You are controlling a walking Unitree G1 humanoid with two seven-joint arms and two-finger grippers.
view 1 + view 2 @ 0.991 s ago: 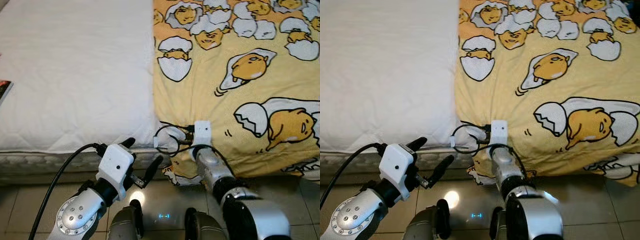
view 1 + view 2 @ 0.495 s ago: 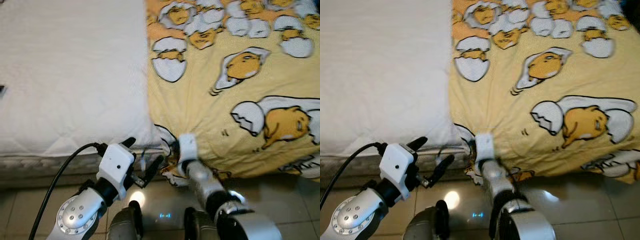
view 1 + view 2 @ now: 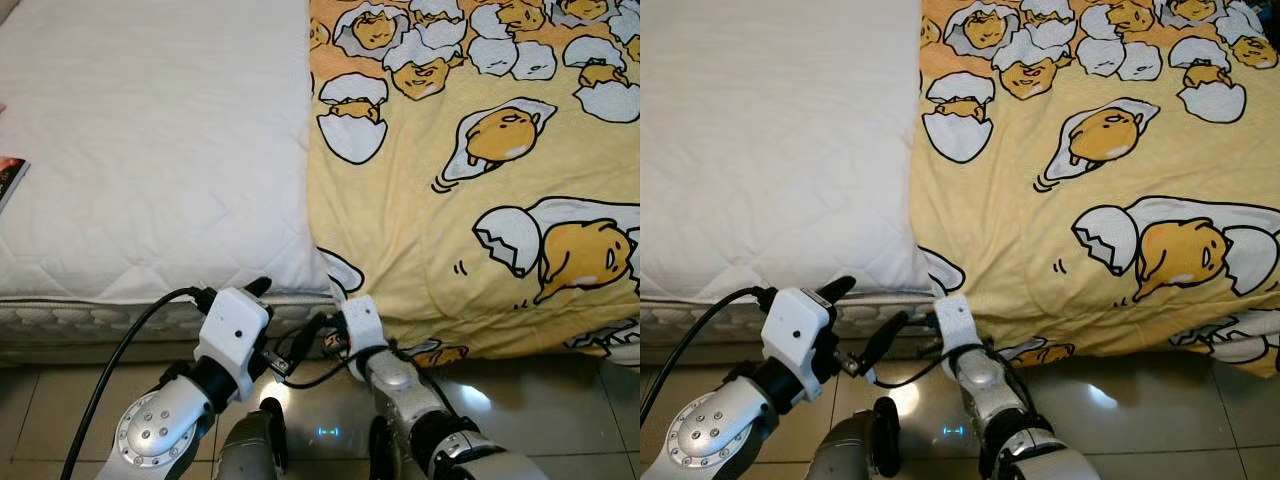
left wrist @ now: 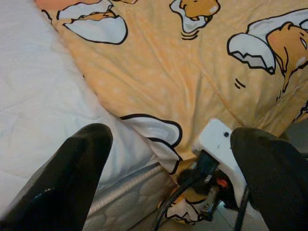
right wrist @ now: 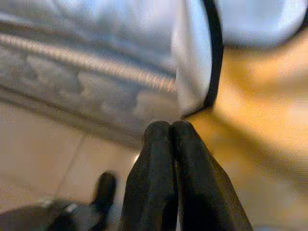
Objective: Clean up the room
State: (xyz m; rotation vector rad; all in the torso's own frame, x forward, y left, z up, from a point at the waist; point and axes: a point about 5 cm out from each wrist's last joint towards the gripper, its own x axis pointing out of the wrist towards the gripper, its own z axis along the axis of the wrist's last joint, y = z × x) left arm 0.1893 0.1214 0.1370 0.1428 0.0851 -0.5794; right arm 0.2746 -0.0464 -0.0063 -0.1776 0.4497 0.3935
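A bed stands before the robot, its white quilted mattress bare on the robot's left and a yellow blanket printed with egg-and-chick cartoons spread over the right half, the blanket's lower edge hanging over the side of the mattress toward the tiled floor; the left gripper hovers just in front of the mattress edge with its two black fingers spread well apart, and in the left wrist view the hanging corner of the blanket lies between them; the right gripper is low beside the bed, at the blanket's hanging corner and just beside the left gripper, its white wrist block showing in the head views while the fingertips themselves are hidden there; in the right wrist view, which is blurred, its fingers are pressed together, and no cloth can be made out between them; a dark flat object, cut off by the frame, lies at the far left edge of the mattress and is too little seen to name; the blanket runs out of view at the top and right.
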